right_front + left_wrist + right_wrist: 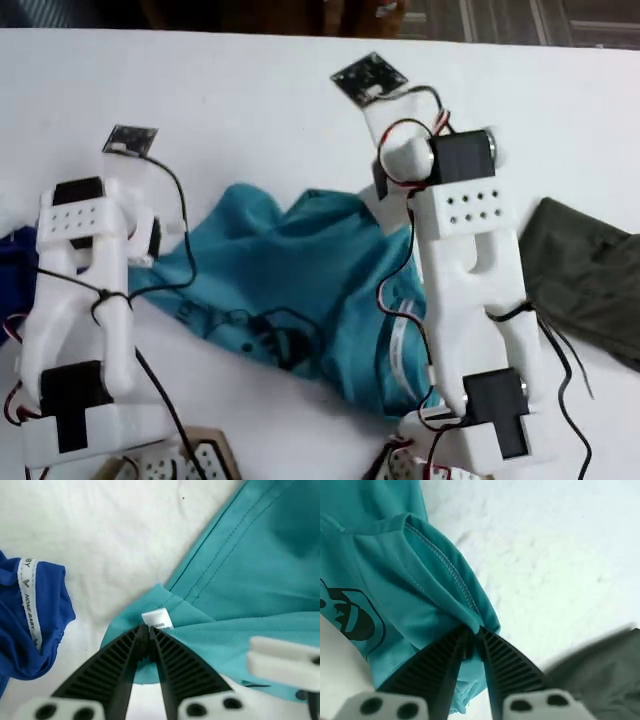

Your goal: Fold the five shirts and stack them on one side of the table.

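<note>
A teal shirt (300,270) with a dark print lies crumpled on the white table between the two arms. My left gripper (149,632) is shut on its edge beside a small white label (157,618); in the high view this gripper (150,240) is at the shirt's left side. My right gripper (472,640) is shut on a folded hem of the teal shirt (405,580); in the high view it (385,195) sits at the shirt's upper right corner. A blue shirt (30,620) lies bunched to the left, and a dark olive shirt (585,275) lies at the right.
The white table (250,100) stretches bare behind the arms. The blue shirt (15,250) peeks out at the table's left edge behind the left arm. Cables run along both arms and across the teal shirt. The arm bases stand at the front edge.
</note>
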Action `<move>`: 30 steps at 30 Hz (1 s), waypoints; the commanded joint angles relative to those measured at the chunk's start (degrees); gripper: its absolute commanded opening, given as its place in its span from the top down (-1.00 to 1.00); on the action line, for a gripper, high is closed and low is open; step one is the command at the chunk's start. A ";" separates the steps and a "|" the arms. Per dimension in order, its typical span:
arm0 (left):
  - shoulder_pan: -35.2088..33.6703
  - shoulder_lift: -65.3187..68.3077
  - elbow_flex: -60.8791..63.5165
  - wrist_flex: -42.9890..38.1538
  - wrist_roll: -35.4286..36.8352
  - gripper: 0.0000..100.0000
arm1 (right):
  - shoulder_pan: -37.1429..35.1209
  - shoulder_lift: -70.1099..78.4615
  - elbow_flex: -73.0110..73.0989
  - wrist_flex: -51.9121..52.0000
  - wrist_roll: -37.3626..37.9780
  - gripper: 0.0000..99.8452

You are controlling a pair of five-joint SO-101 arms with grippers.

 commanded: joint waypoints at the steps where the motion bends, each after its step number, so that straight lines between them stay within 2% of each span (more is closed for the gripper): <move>1: -0.35 -2.90 -0.92 0.35 0.53 0.95 | 0.13 -2.24 -2.73 1.19 -0.18 0.96; 5: -0.26 -2.99 -2.59 1.05 0.97 0.95 | 0.13 -2.68 -2.81 1.19 -0.18 0.96; 9: 1.32 -2.99 -13.32 7.82 5.71 0.95 | 0.04 -2.68 -2.81 1.19 -0.18 0.96; 15: 4.75 -2.99 -24.84 14.77 7.47 0.95 | 0.48 -2.77 -6.33 1.19 -0.18 0.96; 20: 4.40 -2.73 -25.19 15.30 7.38 0.95 | 0.40 -2.77 -10.90 1.19 -0.18 0.96; 30: 4.31 -2.64 -25.10 15.74 7.38 0.95 | 0.48 -2.77 -10.90 1.27 -0.18 0.96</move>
